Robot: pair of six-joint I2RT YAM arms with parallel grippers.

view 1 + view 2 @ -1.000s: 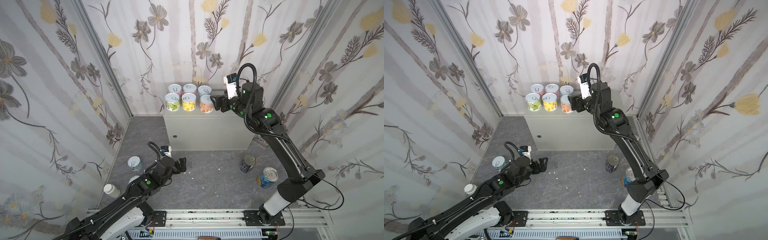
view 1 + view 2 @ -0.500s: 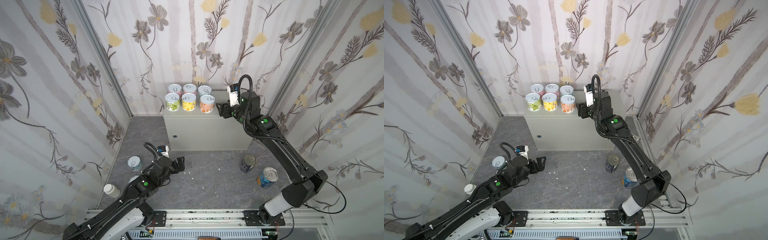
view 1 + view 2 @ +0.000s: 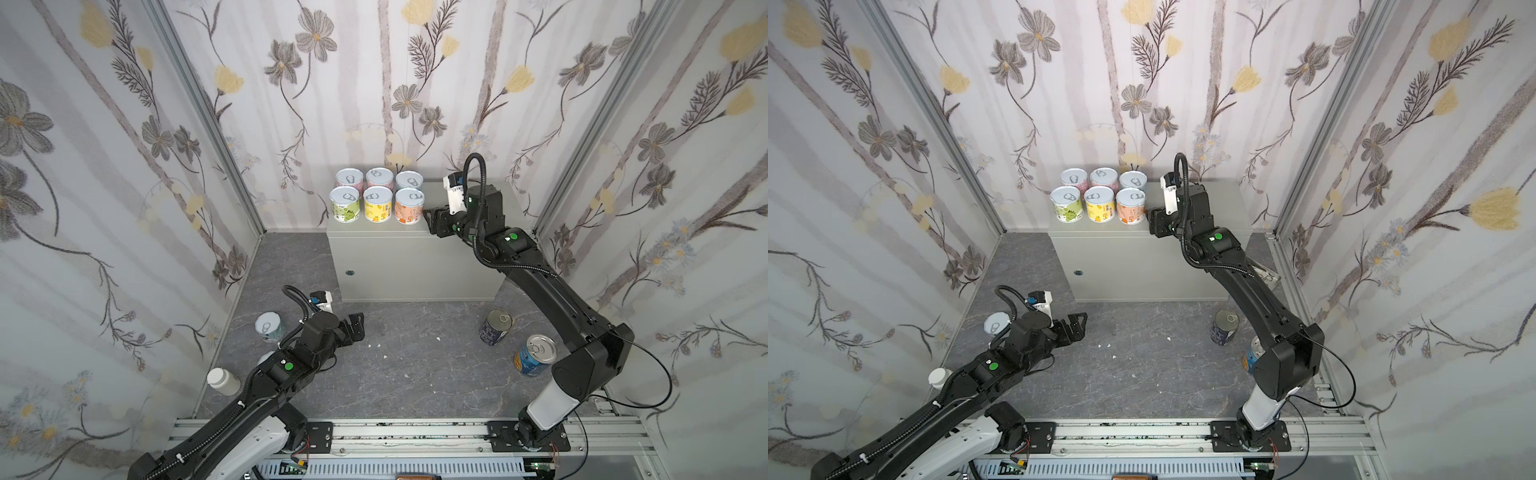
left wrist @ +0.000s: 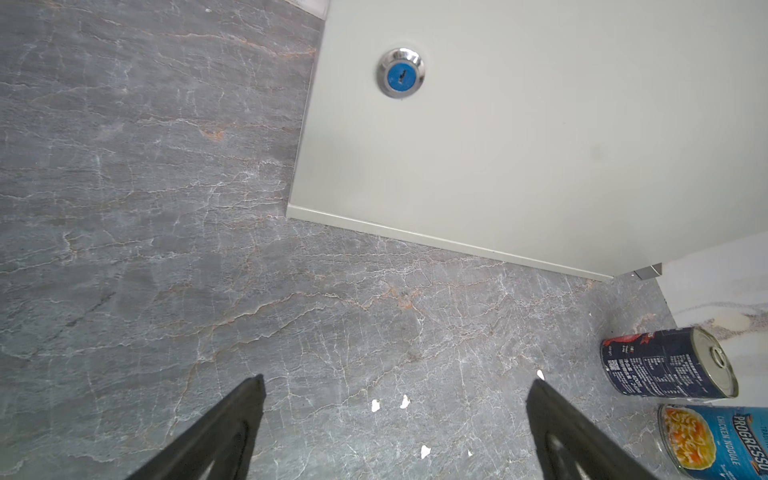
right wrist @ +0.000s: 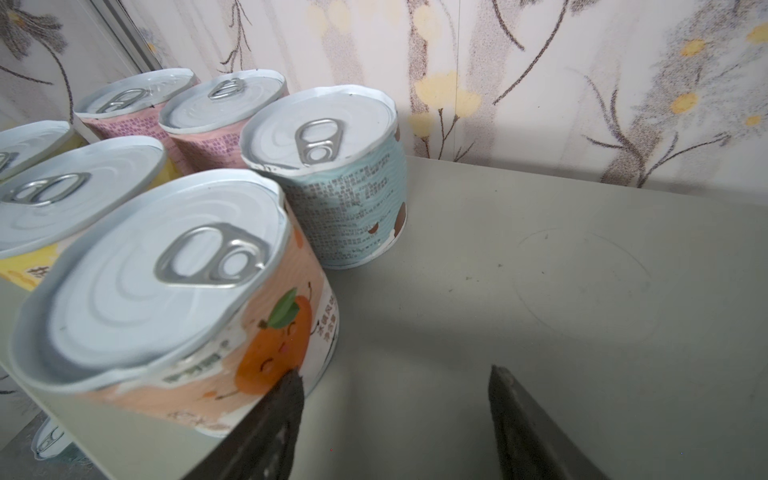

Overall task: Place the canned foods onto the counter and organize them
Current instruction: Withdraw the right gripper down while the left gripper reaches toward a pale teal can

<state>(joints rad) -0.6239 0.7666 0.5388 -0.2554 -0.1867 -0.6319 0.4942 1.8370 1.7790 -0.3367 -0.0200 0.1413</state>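
Several short cans stand in two rows of three at the left end of the counter (image 3: 415,266) (image 3: 1133,266). The orange-labelled can (image 3: 409,211) (image 5: 178,299) is the front right one. My right gripper (image 3: 432,218) (image 5: 395,374) hovers just right of it over the bare counter top (image 5: 582,291), open and empty. My left gripper (image 3: 357,324) (image 4: 397,382) hangs open and empty low over the floor. On the floor stand a pale blue short can (image 3: 269,327), a dark navy can (image 3: 495,328) (image 4: 669,361) and a blue Progresso can (image 3: 534,355) (image 4: 715,444).
A white-capped beige bottle (image 3: 223,381) lies at the front left by the wall. A metal tray (image 3: 1264,274) shows behind my right arm beside the counter. Small white specks dot the dark marbled floor (image 3: 395,374). Flowered walls close in on three sides.
My right gripper has come down just to the right of the orange can, which stays on the counter, and its jaws have narrowed. My left arm has shifted slightly, still open.
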